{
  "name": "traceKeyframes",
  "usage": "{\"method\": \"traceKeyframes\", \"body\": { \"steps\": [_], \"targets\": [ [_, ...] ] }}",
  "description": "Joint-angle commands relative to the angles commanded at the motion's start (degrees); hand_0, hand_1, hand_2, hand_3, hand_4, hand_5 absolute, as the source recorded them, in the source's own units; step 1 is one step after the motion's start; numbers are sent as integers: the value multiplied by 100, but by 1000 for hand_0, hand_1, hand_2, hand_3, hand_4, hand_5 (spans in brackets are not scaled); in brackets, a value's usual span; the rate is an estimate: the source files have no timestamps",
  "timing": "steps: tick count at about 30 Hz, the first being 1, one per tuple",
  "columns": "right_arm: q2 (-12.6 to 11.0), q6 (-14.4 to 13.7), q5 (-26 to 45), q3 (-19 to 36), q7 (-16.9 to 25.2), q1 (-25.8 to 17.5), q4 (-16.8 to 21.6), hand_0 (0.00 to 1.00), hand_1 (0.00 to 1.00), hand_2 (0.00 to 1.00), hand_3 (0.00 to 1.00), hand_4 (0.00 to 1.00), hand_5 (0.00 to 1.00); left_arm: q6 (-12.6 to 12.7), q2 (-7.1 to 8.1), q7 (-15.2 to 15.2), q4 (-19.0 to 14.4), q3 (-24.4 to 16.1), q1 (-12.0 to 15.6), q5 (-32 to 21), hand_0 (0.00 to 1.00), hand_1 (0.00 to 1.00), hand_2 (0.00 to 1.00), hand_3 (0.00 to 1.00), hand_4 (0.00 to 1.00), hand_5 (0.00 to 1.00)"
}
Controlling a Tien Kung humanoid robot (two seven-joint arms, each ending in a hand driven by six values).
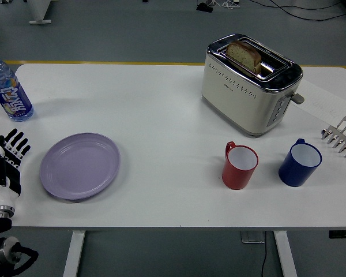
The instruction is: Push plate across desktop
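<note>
**benchbot_dan:** Rundown, big to small: long white rectangular worktop (161, 115), cream and chrome two-slot toaster (251, 83) at the far right with a slice of brown bread (244, 56) poking out, and the round lilac plastic plate (79, 165) sitting flat near the front left. The left hand (10, 158) is just beside the plate's left rim, not touching it, fingers straight and spread, holding nothing. Right hand isn't in shot.

**servo_sue:** So the push hasn't started, I'd say. Best bet: keep the fingers flat and low, meet the rim square on, and shove slow so the plate slides rather than spins. Rightward is clear for a good stretch before the red mug (240, 166) and blue mug (300, 163).

**benchbot_dan:** Any readable text?

**servo_sue:** The clear plastic bottle with the blue cap (9, 88) has a blue label with white characters, too small to read. There's a mark on the toaster front, also illegible.
</note>
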Motion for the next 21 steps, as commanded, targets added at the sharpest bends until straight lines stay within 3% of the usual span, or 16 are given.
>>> {"method": "traceKeyframes", "body": {
  "steps": [6, 14, 21],
  "targets": [
    [-3, 7, 30, -36, 15, 6, -5, 640, 602, 666, 767, 487, 546, 53, -143, -79, 78, 99, -23, -56, 800, 832, 835, 777, 531, 998],
    [5, 3, 19, -37, 6, 19, -2, 640, 602, 667, 767, 487, 546, 152, -459, -241, 33, 174, -22, -181, 798, 830, 835, 772, 527, 998],
    [10, 11, -6, -26, 1, 28, -1, 640, 601, 667, 767, 488, 547, 220, -468, -337, -26, 369, -60, -236, 796, 829, 833, 768, 523, 998]
  ]
}}
